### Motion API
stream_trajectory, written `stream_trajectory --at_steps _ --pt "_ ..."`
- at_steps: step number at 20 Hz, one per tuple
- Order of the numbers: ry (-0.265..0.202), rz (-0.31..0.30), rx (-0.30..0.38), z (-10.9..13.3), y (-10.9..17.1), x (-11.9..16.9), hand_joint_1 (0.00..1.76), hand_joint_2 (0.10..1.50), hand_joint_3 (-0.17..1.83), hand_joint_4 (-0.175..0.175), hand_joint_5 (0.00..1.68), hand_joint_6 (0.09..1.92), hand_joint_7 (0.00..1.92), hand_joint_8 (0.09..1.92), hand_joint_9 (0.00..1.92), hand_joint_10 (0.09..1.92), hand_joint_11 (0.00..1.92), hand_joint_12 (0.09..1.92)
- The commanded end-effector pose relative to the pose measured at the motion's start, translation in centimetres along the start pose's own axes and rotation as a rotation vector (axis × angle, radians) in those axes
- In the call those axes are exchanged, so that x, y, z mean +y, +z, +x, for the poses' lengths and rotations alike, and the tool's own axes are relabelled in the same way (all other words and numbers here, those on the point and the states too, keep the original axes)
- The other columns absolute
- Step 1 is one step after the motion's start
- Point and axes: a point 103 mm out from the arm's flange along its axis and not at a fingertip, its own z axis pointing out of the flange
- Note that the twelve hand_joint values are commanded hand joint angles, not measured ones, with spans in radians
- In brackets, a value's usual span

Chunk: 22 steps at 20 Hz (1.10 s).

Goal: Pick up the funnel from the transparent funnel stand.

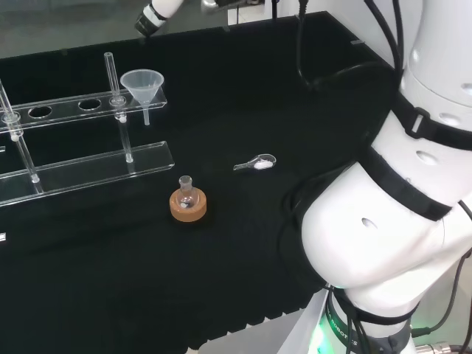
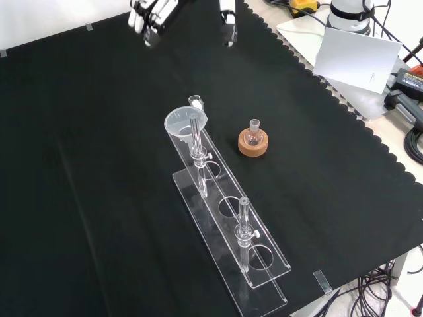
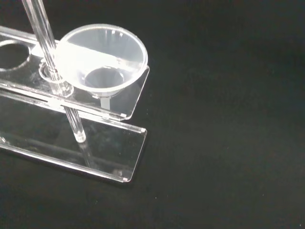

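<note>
One funnel (image 2: 183, 123) for you to track: clear plastic, seated in the end hole of the transparent funnel stand (image 2: 264, 264), the end closest to the hand (image 2: 153, 14).

Hand sits at the top edge of your front view, fingers (image 2: 228, 20) hanging straight down and spread, nothing in them. Relaxed and empty, so read it as open. It's well apart from the funnel, with bare black cloth (image 2: 79, 172) between them. In your head view the fingertips show at the top edge, up past the funnel (image 1: 142, 82) and just to its right.

Stand layout from the hand's side: funnel first, then an upright clear post (image 2: 196, 148) just behind it, then the remaining holes and a second post (image 2: 244, 228) running away from the hand toward the front view's bottom right. Upper plate carries the holes, lower plate is the base.

Wrist view looks down on the funnel (image 3: 102, 59): cone upright, rim level, stem dropping through the upper plate, post (image 3: 52, 67) touching or nearly touching the rim; can't tell which.

Off to the side of the stand, farther from the hand than the funnel: small round-bottom flask (image 2: 253, 136) upright on a cork ring (image 2: 254, 146). Head view also shows a small clear scoop (image 1: 256, 163) lying on the cloth, white powder in its bowl, right of the flask.
</note>
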Motion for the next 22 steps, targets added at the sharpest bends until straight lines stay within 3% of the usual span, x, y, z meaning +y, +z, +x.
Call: stream_trajectory --at_steps 1,9,16,22 --pt "-0.019 0.077 -0.055 1.2 1.4 1.8 0.42 0.63 0.01 -0.027 0.13 0.09 0.24 0.51 0.0 0.65 0.0 0.38" --pt "-0.033 0.12 -0.073 1.6 3.8 4.6 0.45 0.65 0.01 -0.043 0.01 0.09 0.13 0.5 0.0 0.5 0.0 0.21" --pt "-0.025 0.17 -0.093 1.6 5.4 7.3 0.45 0.65 0.01 -0.041 0.0 0.09 0.07 0.49 0.0 0.45 0.0 0.18" --pt "-0.025 0.224 -0.093 2.2 6.2 7.8 0.45 0.65 0.01 -0.04 0.0 0.09 0.06 0.49 0.0 0.44 0.0 0.18"
